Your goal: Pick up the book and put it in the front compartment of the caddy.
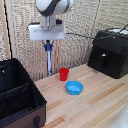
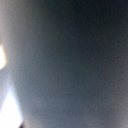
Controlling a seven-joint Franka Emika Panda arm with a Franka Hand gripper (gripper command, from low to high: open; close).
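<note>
The book [image 1: 49, 59] hangs upright and edge-on, a thin dark blue strip with a lighter edge, lifted above the wooden table at the back. My gripper [image 1: 48, 45] is shut on its top end. A blurred dark blue surface, the book [image 2: 70, 60], fills almost all of the wrist view, and no fingers show there. The caddy [image 1: 26, 116], a large black box with an inner divider and a buckle on its side, stands at the exterior view's lower left, well apart from the book.
A red cup [image 1: 64, 74] stands just to the right of the hanging book, with a blue bowl [image 1: 74, 88] in front of it. A black boxy appliance [image 1: 110, 52] with a front handle sits at the exterior view's right. A woven wall closes the back.
</note>
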